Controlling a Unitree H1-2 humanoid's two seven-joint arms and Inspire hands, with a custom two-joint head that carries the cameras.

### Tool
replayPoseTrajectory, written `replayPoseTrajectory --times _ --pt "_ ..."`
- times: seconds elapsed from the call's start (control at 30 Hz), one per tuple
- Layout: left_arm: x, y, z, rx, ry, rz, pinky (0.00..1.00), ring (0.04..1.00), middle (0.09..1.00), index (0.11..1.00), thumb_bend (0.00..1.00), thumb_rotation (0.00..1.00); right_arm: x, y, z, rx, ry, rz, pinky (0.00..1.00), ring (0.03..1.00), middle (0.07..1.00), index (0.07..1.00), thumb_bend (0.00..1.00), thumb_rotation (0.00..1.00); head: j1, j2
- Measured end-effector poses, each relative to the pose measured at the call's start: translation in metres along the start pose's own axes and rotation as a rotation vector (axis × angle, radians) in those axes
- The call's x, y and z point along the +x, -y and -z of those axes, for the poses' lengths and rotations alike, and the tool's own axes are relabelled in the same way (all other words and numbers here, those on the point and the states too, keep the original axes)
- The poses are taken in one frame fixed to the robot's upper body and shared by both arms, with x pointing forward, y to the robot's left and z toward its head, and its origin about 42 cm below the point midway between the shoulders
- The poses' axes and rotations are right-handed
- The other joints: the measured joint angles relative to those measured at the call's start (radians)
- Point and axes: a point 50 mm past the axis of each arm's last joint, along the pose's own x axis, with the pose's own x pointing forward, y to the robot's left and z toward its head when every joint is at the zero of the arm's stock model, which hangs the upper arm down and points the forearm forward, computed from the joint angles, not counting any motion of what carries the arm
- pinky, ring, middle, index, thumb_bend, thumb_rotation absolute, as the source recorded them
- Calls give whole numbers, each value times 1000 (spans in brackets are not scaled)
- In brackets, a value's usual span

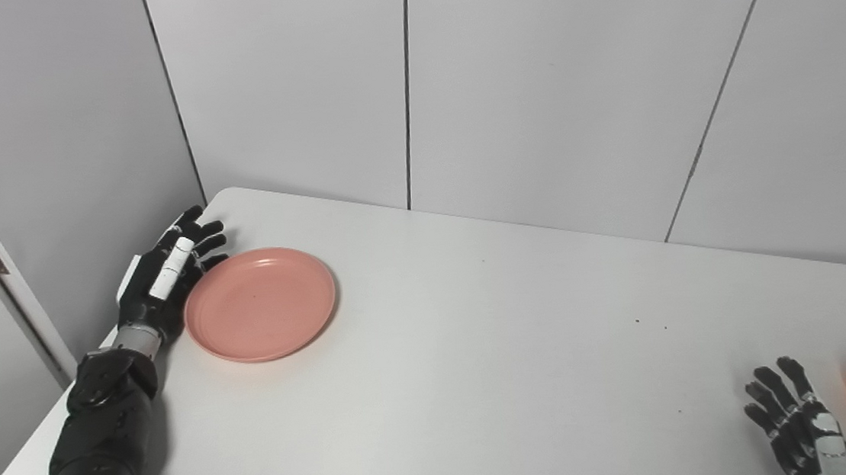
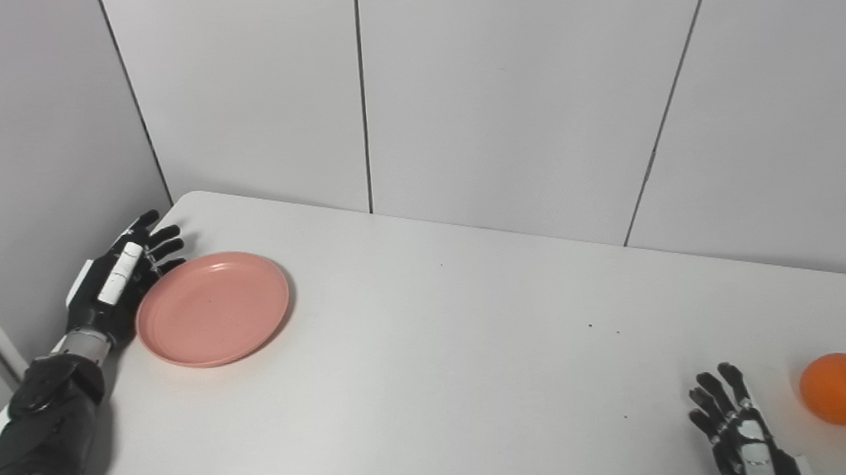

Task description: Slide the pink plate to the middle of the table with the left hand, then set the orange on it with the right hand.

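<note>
Pink plate [image 1: 260,304], orange [image 2: 843,389] fruit, white table [image 1: 479,355], black left robot hand [image 1: 166,275] with a white thumb, grey wall panels [image 1: 547,81].

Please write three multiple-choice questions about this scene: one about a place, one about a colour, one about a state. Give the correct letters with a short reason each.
1. Where does the pink plate lie on the table?
A. near the far left corner
B. in the middle
C. at the right edge

2. What colour is the fruit beside the right hand?
A. green
B. orange
C. yellow

3. What is the state of the left hand?
A. shut on the plate
B. open, beside the plate's left rim
C. holding the fruit

Answers:
1 A: the plate lies close to the far left corner.
2 B: the orange lies to the right of that hand.
3 B: its fingers are spread and hold nothing.
</note>
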Motion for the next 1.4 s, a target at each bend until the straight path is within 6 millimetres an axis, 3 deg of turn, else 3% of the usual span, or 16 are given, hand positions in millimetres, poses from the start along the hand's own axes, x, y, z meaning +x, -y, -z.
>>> replayPoseTrajectory --times 0.2,0.53,0.77,1.4 --pt "-7 14 0 68 5 12 745 833 827 879 1000 636 -3 -3 0 5 -2 -2 938 931 933 971 806 945 -5 3" --pt "-14 40 -3 175 -7 75 844 849 804 911 1000 684 -3 -3 1 3 -10 1 931 925 924 968 806 940 -9 6" --pt "-16 44 -5 166 -17 86 856 857 826 906 1000 665 -3 -4 0 5 -9 1 928 919 918 962 801 929 -11 8" --pt "-19 63 3 106 -4 90 755 829 848 910 1000 678 -4 -4 1 8 -9 1 912 909 911 957 803 912 -17 17"
